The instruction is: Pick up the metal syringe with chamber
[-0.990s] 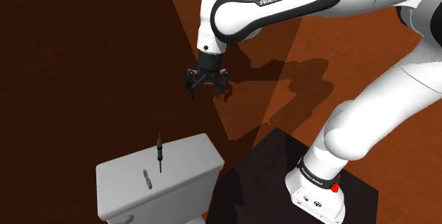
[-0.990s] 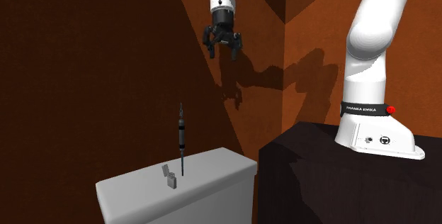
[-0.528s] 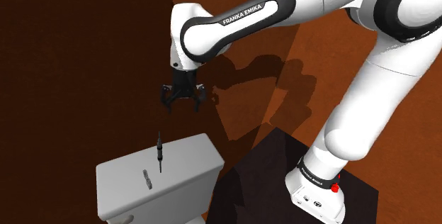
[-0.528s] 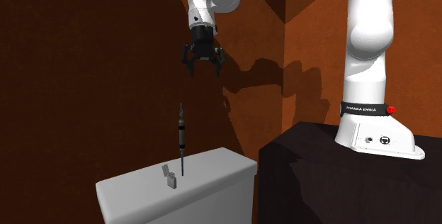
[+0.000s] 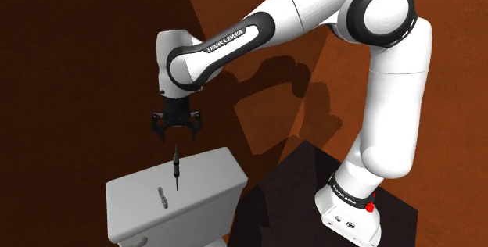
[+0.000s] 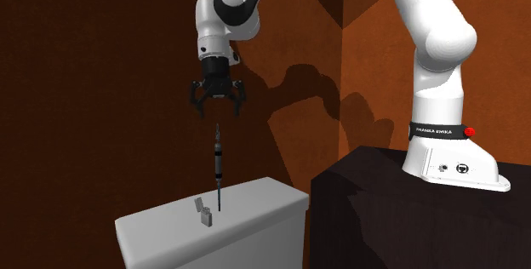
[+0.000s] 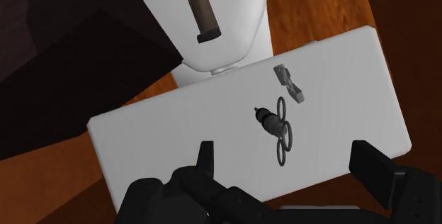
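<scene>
Hovering with its jaws spread wide and nothing in them, the gripper (image 5: 176, 136) sits at twelve o'clock from the syringe (image 5: 177, 171), close above its top but apart from it. The syringe stands upright, tip down, on the white tank (image 5: 207, 177). A small grey lighter (image 5: 163, 197) lies on the same surface at about eight o'clock from its foot, and the dark stand (image 5: 297, 183) is at three o'clock from the tank.

By my reading, the step in hand is the approach, with the grasp not yet made. The next move calls for a straight descent, so that the fingers straddle the thin barrel without tipping it, and then a close.

From the second exterior view, the gripper (image 6: 218, 111) looks centred over the syringe (image 6: 218, 161). The wrist view adds what neither side view gives: looking down the syringe (image 7: 273, 122), its rings and chamber lie between the fingers, perhaps a little off the midline of the gripper (image 7: 287, 157). It also shows a brown tower figure (image 7: 200, 10) beyond the tank (image 7: 177, 130).
</scene>
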